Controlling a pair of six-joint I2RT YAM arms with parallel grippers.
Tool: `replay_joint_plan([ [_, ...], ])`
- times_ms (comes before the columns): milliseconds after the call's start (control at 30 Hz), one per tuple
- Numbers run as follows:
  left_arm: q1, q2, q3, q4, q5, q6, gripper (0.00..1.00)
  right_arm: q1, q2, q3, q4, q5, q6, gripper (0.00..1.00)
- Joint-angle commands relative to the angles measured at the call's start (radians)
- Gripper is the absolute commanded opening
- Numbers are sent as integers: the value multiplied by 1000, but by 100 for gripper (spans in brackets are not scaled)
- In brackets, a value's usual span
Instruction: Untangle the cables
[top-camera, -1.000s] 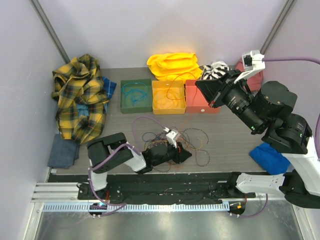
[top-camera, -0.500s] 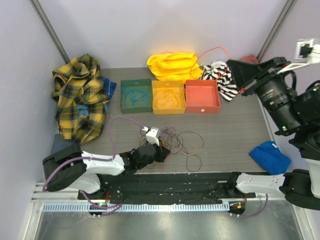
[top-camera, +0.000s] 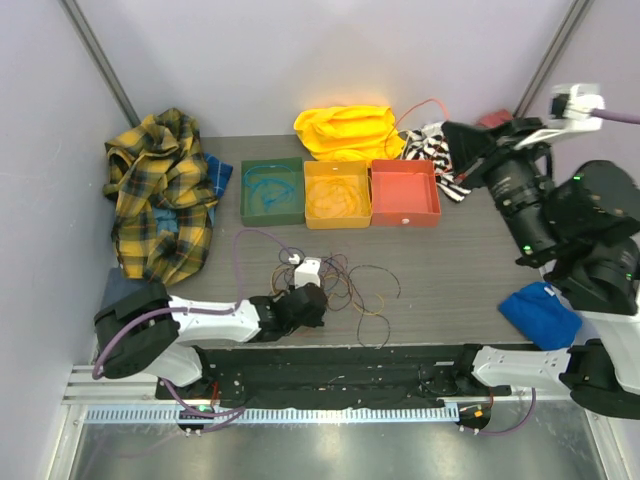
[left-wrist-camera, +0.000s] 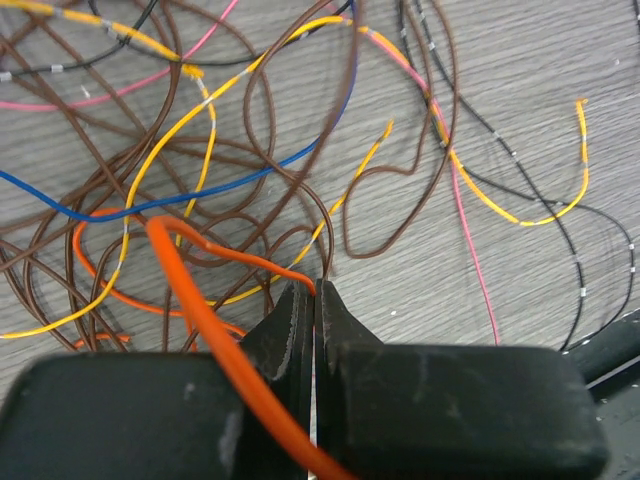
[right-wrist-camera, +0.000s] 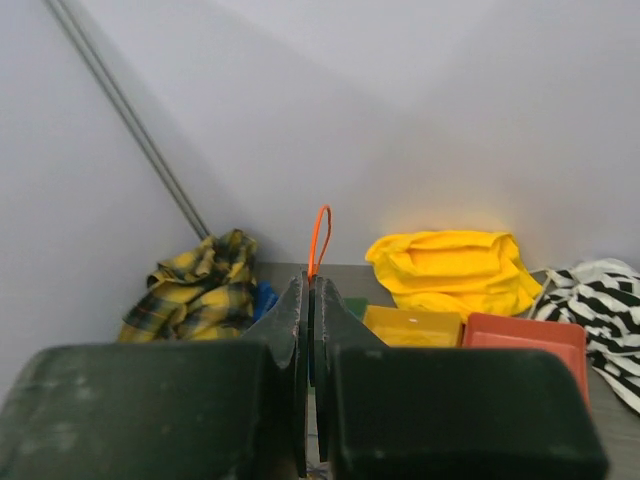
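- The cables lie in a loose tangle on the table, at 6 o'clock from the yellow tray.
- The left gripper sits low at the tangle's 9 o'clock edge, jaws pressed together, pinching an orange strand.
- The right gripper is raised at 2 o'clock from the red tray, jaws closed on an orange loop.
- The loop's far end appears too thin to trace overhead.
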Motion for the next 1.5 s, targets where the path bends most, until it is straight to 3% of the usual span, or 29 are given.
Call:
replay_joint_plan([
  [0,11,-18,103,-149,-33,37,0,1,5,-93,67,107,-66,1],
  [200,58,-127,120,-266,13,33,0,-44,63,-156,86,155,-58,1],
  [433,75,-342,31,-306,-23,10,0,-364,180,-231,63,-112,130,1],
  [567,75,-429,-21,-332,-50,-1,0,-485,260,-232,77,-189,189,1],
  [867,77,-517,-89,-344,-59,-19,0,-559,393,-209,112,-223,221,1],
  [1467,77,-544,-95,-355,-52,-9,0,-663,451,-347,216,-215,259,1],
])
